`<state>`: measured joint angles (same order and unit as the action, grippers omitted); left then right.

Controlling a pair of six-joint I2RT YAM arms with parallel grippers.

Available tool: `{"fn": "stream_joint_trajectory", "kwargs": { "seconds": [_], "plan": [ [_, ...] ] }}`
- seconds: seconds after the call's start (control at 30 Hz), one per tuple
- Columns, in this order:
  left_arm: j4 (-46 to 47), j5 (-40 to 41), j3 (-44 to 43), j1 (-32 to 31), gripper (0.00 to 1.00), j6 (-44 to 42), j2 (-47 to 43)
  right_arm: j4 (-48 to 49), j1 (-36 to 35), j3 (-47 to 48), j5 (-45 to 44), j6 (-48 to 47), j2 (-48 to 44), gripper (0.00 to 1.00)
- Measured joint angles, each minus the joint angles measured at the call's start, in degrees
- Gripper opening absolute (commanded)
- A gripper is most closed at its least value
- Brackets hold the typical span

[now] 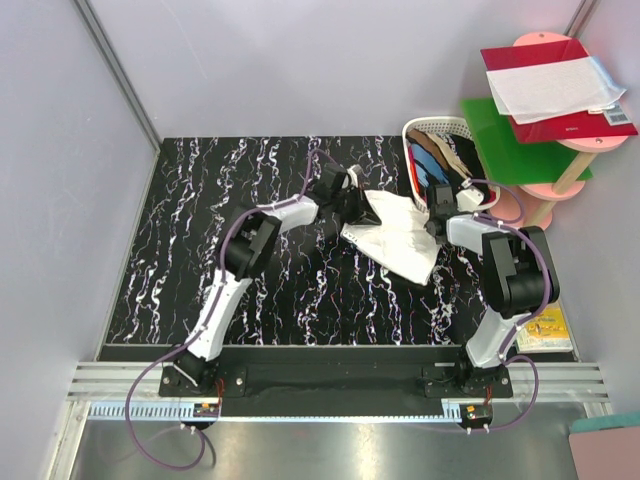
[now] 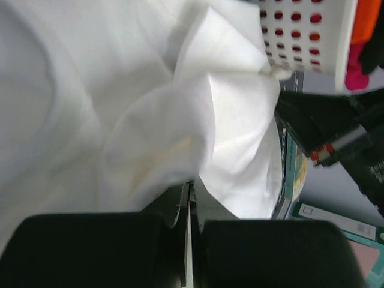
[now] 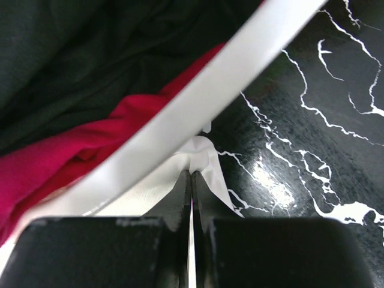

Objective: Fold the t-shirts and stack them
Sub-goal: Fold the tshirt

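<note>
I see the white t-shirt (image 1: 400,240) on the black table (image 1: 200,220), just beside the white basket (image 3: 240,78), on the side nearer the arms. It is not flat. It is all bunched up and it stands up a bit like a little tent.

The left gripper (image 2: 188,195) is pinched tight on one edge of the shirt, at the end away from the basket. The right gripper (image 3: 192,175) is pinched tight on another edge, right up against the outside of the basket, under its rim. So both arms hold the same shirt, one at each end.

Inside the basket are more clothes, a dark cloth (image 3: 90,54) and a red cloth (image 3: 78,144). They wait there, not folded.

I think the arms are about to spread the shirt out flat, so the folding has hardly begun. Here is what could go wrong.

The right gripper is very close to the basket. If it lifts or pulls from there, the shirt or the fingers could catch on the rim and drag or tip the basket.

Each gripper holds only a thin bit of cloth. A hard tug could make the shirt slip out, and it would flop down in a heap.

The shirt is crumpled. If the arms lay it down like this, the wrinkles stay in and the fold comes out crooked.

I cannot tell which parts of the shirt they hold, so it may open up twisted.
</note>
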<state>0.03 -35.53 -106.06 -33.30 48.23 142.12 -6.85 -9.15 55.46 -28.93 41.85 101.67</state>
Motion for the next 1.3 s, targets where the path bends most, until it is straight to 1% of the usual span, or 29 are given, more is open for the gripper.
{"fn": "stream_joint_trajectory", "kwargs": {
  "seconds": [0.07,0.13,0.3,0.43,0.57,0.73,0.83,1.17,1.3],
  "plan": [
    [1.05,-0.09,6.49,0.44,0.0,-0.31,-4.98,0.0,0.0,0.42,0.13,-0.11,0.35,0.0],
    [1.7,-0.22,11.08,0.72,0.0,-0.61,-9.99,-0.04,0.0,0.52,0.13,-0.26,0.48,0.0],
    [4.7,-0.98,17.03,0.79,0.0,-1.46,-21.0,-0.07,0.0,0.57,0.15,-0.59,0.5,0.0],
    [8.76,-1.99,21.55,-0.48,0.0,-1.38,-26.05,-0.15,0.0,0.76,0.17,-0.85,0.63,0.0],
    [12.96,-2.93,28.5,-2.27,0.0,0.57,-26.1,-0.37,0.0,0.98,0.22,-1.05,0.76,0.0],
    [17.29,-3.28,39.52,-4.13,0.0,4.74,-23.19,-0.57,0.07,1.46,0.57,-1.18,1.18,0.0],
    [18.4,-3.04,43.63,-4.31,0.0,6.38,-21.33,-0.55,0.09,1.55,0.83,-1.38,1.29,0.0],
    [20.63,-2.86,43.87,-4.28,0.0,7.15,-21.03,-1.14,0.13,2.23,1.22,-1.92,1.6,0.0],
    [19.12,-2.64,44.09,-4.5,0.0,6.03,-24.28,-1.18,0.15,2.29,1.36,-2.03,1.64,0.0]
  ]
}}
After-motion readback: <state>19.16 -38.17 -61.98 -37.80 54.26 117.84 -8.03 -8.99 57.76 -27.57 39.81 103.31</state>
